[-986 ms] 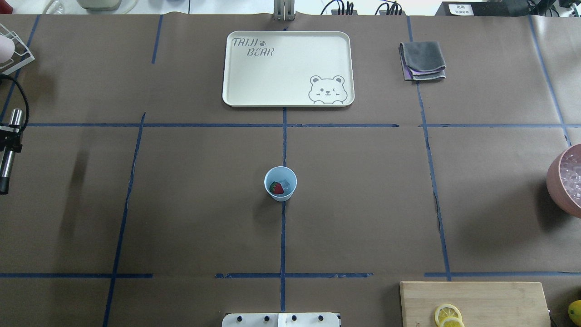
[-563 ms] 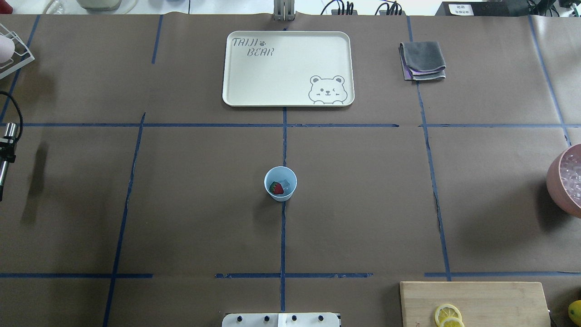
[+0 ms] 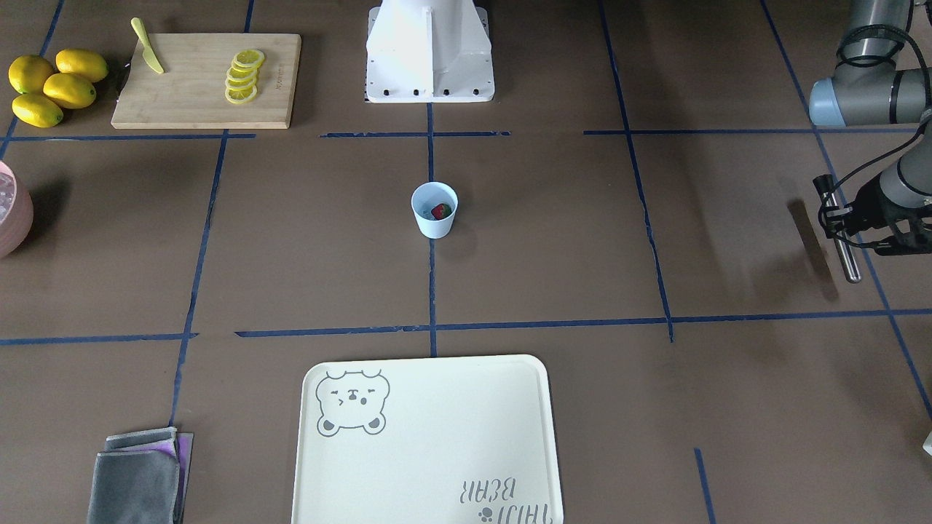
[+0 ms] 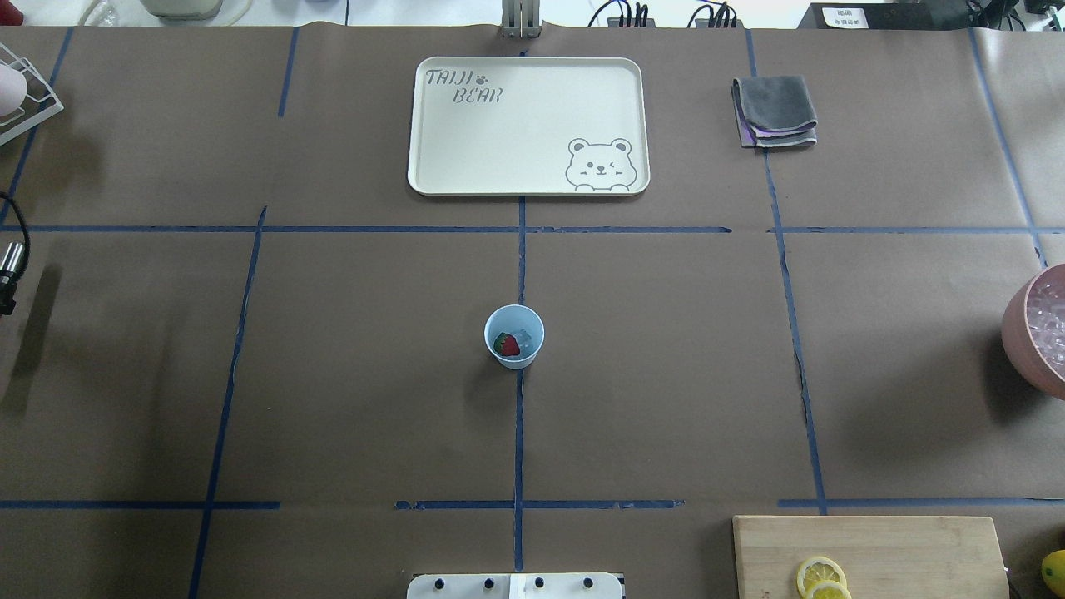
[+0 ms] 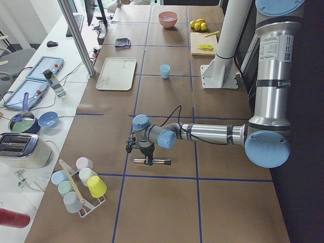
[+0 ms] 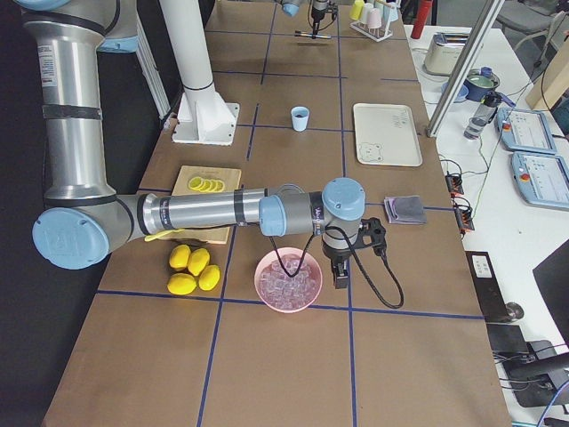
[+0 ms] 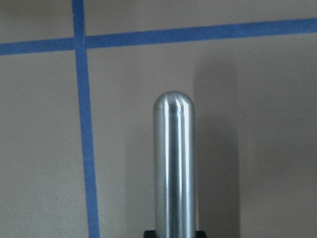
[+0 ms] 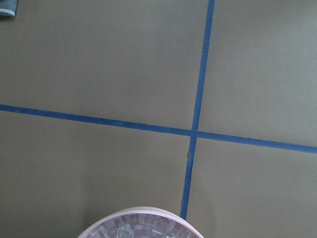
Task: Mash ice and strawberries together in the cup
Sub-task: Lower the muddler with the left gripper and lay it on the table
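Note:
The pale blue cup (image 4: 514, 336) stands upright at the table's middle, also in the front view (image 3: 435, 209). Inside it lie a red strawberry (image 4: 507, 344) and a few pale ice chunks (image 4: 524, 338). My left gripper (image 3: 844, 220) is far off at the table's left edge, shut on a shiny metal rod (image 3: 837, 229) held level above the table. The rod also shows in the left wrist view (image 7: 174, 163) and the exterior left view (image 5: 152, 161). My right gripper (image 6: 339, 272) hangs at the rim of the pink ice bowl (image 6: 287, 283); I cannot tell if it is open or shut.
A cream bear tray (image 4: 526, 125) lies at the back middle, a folded grey cloth (image 4: 774, 111) to its right. A cutting board (image 4: 869, 553) with lemon slices and a yellow knife (image 3: 148, 56) sits front right, whole lemons (image 3: 51, 84) beside it. A cup rack (image 5: 78, 185) stands far left.
My left gripper with the metal rod has moved further left, away from the cup, and is now almost out of the overhead view. The cup has not moved.

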### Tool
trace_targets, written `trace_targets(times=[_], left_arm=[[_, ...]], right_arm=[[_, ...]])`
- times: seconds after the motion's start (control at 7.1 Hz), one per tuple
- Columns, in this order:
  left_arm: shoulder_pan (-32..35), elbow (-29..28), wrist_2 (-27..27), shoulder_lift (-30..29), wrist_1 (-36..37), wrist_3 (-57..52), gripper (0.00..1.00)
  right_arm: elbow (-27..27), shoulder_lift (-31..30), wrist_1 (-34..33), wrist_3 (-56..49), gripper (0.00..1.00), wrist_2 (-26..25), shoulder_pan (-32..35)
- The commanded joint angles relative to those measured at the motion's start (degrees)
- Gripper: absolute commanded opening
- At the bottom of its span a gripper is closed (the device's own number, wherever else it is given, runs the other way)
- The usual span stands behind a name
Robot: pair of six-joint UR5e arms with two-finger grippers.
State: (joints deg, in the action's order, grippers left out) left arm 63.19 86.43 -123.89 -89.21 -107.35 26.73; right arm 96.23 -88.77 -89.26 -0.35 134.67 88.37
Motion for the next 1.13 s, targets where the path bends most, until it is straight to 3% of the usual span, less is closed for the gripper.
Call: trace_targets(times=[0.0,0.42,0.56,0.7,0.84,0.99], left_arm=[[0.00,-1.35,0.06,0.18,-0.49,-0.10,0.03],[-0.17,-3.98,0.06,0.00,-2.86,0.52,0.10],[-0.17,-3.90,0.06,0.09,-2.95,0.52,0.25],[-0.17,-3.82,0.06,0.00,-2.96,0.34,0.61],[-0.08,-3.64,-0.03,0.00,-2.96,0.34,0.82],[-0.08,-3.64,-0.03,0.00,-2.96,0.34,0.86]], right_arm=[[0.10,0.00,-0.03,0.00,1.00,-0.02,-0.04],[0.18,0.09,0.05,0.00,1.00,-0.02,-0.04],[0.27,0.00,0.06,0.00,1.00,-0.02,-0.04],[0.62,0.00,-0.21,0.00,1.00,-0.02,-0.04],[0.71,0.00,-0.21,0.00,1.00,-0.11,0.05],[0.71,0.00,-0.21,0.00,1.00,-0.02,-0.04]])
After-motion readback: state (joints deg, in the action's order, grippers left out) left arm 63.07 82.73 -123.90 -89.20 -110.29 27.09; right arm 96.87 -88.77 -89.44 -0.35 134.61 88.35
